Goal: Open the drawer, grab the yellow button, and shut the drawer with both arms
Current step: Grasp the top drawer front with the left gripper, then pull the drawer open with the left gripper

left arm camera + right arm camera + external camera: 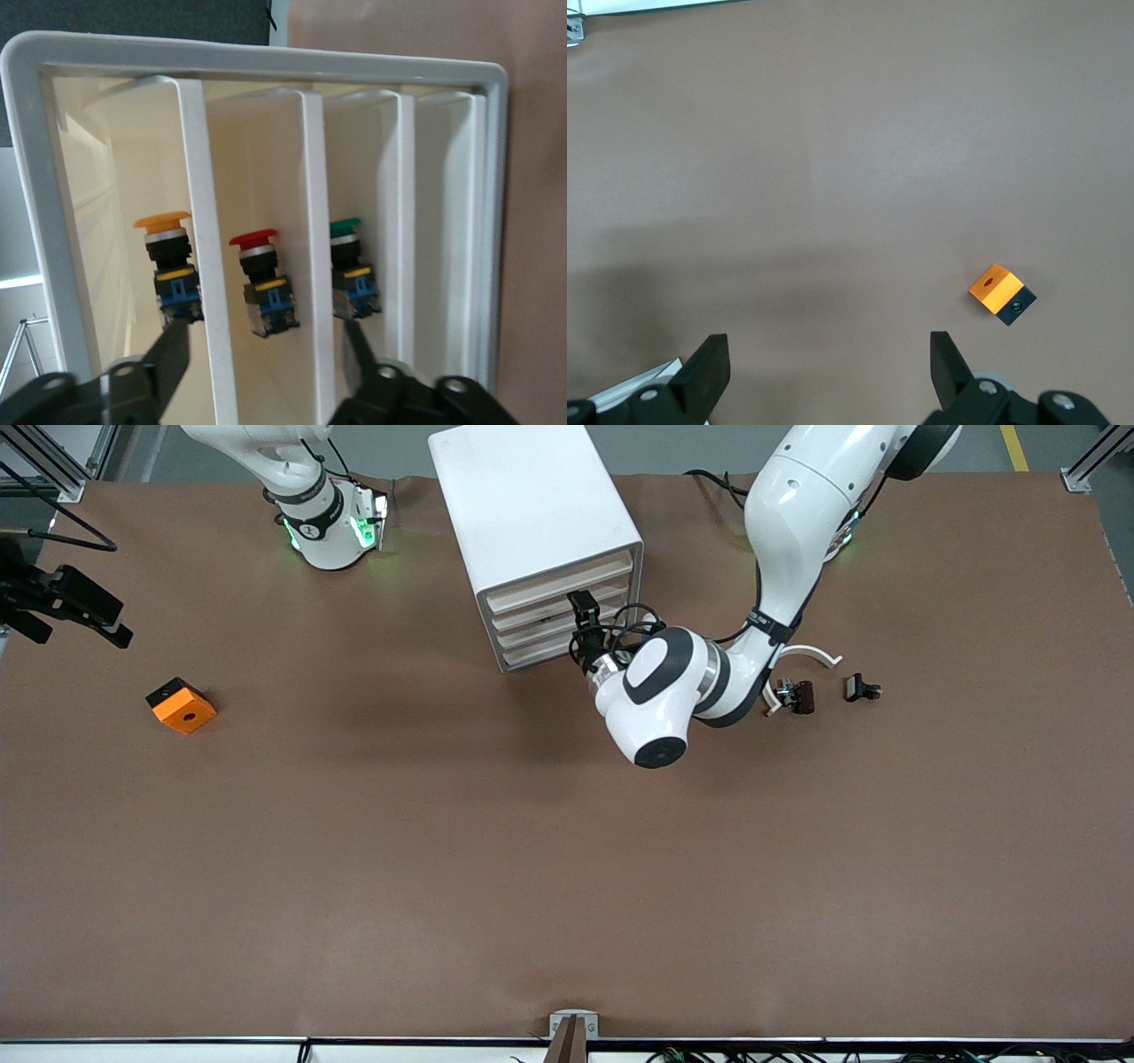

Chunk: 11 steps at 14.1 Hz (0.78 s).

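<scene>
Orange-capped, hard and probably light, the button [168, 252] sits in its drawer [106, 150], upper middle in the front view, where my spread left gripper [266, 341] should pinch its blocky body, while my right gripper [828, 354] waits, spread, over the table [833, 133].

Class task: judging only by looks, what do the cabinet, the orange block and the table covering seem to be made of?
Cabinet: probably moulded plastic, smooth matte white, with rounded corners and no visible seams. Orange block: likely plastic, evenly coloured and matte, on a black base, with one round hole on top. Table covering: seems to be brown paper or thin sheet, dull, with faint creases and a wavy edge.
</scene>
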Each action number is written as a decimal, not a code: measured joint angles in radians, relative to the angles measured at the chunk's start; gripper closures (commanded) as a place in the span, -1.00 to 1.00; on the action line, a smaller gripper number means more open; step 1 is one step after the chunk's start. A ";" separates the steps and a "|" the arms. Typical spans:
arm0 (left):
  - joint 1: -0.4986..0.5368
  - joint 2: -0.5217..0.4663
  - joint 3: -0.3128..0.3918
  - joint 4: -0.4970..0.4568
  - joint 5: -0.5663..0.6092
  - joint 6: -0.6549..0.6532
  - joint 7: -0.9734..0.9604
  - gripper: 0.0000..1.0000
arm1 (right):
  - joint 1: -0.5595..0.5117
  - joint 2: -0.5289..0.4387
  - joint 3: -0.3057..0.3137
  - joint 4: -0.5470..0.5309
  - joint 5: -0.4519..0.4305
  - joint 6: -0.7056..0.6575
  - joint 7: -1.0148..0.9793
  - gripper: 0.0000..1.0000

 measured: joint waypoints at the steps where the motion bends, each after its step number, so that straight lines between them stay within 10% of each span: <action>1: -0.007 0.000 -0.001 -0.001 0.000 -0.012 0.000 -0.19 | 0.000 0.000 0.000 0.000 0.000 0.000 0.000 -1.00; 7: -0.035 0.000 -0.028 -0.009 -0.002 -0.045 -0.024 -0.15 | 0.000 0.000 0.000 0.000 0.000 0.000 0.000 -1.00; 11: -0.037 0.000 -0.030 -0.010 -0.002 -0.047 -0.032 0.69 | 0.000 0.000 0.000 0.000 0.000 0.001 0.000 -1.00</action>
